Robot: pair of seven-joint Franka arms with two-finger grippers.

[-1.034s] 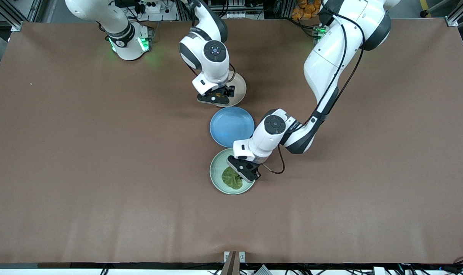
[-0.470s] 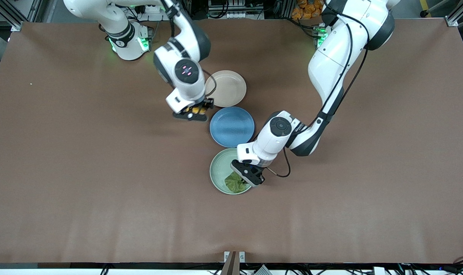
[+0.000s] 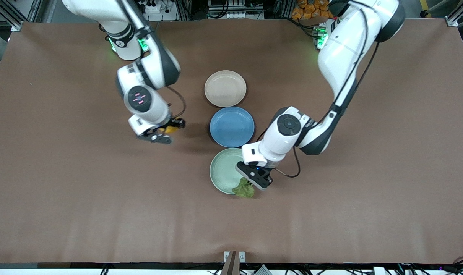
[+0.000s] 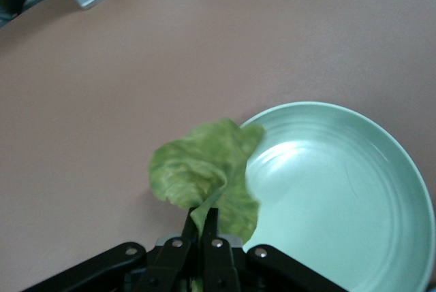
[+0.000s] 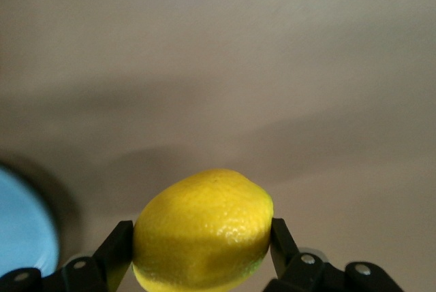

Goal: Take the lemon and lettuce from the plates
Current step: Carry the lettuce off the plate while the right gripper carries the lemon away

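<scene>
Right pincer: we see the right pincer [image 3: 165, 131] clamped on the lemon [image 3: 168, 130], in the air over bare counter [image 3: 63, 172] toward the right arm's end, beside the blue plate [image 3: 231, 126].
Lemon: in the right wrist view the lemon [image 5: 203, 229] sits squeezed between the two fingers [image 5: 282, 244], lifted above the brown surface.
Left pincer: we see the left pincer [image 3: 256, 178] pinched tight on the lettuce [image 3: 244, 189], over the rim of the mint green plate [image 3: 220, 172] on the side nearer the front edge of the counter.
Lettuce: in the left wrist view the lettuce [image 4: 204, 177] hangs from the closed fingertips [image 4: 213, 227], draped across the rim of the mint plate [image 4: 340, 190] and partly over bare counter.
Plates: the beige-pink plate [image 3: 225, 88], the blue one and the mint one stand in a row down the middle of the counter, beige farthest from the front camera, mint nearest; we see nothing lying in the beige or the blue one.
</scene>
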